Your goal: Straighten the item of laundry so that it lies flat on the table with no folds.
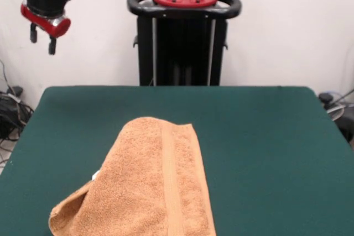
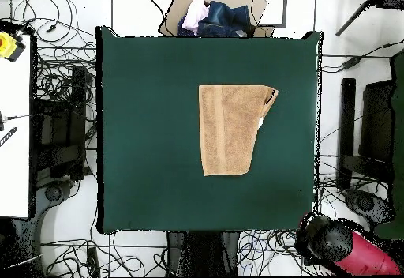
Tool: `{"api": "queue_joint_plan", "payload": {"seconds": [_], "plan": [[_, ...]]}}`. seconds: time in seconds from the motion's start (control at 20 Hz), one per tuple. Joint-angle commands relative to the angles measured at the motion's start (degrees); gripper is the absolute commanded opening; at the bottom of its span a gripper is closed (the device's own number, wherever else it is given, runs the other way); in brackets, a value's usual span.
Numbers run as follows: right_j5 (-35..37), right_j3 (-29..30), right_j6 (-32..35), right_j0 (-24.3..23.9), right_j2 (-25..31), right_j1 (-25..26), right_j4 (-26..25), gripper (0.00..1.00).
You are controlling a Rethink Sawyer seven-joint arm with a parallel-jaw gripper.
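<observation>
The towel (image 1: 149,183) lies on the green table (image 1: 265,136), toward the camera-side edge in the front view and slightly left of centre. In the overhead view the towel (image 2: 229,129) sits a little right of the table's (image 2: 150,133) middle and toward the upper half. It is not fully flat: one long side is turned over onto the rest, so the outline narrows toward one end, and a corner (image 1: 69,208) stands up as a small open loop. A flat woven band (image 1: 168,181) runs lengthwise along the cloth, and a small white tag (image 1: 95,175) peeks out at the folded edge.

The gripper (image 1: 43,37) hangs high at the upper left of the front view, off the table and well apart from the towel. Its two short dark fingers (image 1: 52,45) point downward with a wide gap between them and hold nothing. In the overhead view the red and black arm (image 2: 343,247) appears beyond the table's lower right corner. A box of clothes (image 2: 213,16) sits past the table's upper edge there.
</observation>
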Motion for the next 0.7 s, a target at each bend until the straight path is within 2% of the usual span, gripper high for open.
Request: {"api": "queue_joint_plan", "payload": {"seconds": [0.05,0.3,0.45,0.5,0.7], "plan": [[5.65,6.73,-7.57,1.54,9.89,-5.34,-5.23,1.00],[0.61,11.88,-4.91,-4.95,18.53,-7.14,-4.41,1.00],[-0.96,16.96,-2.66,-8.16,22.63,-10.60,-2.24,1.00],[-1.08,18.87,-1.56,-8.31,23.06,-12.35,-1.71,1.00],[6.85,25.00,2.53,-4.09,19.72,-22.82,2.88,1.00]]}}
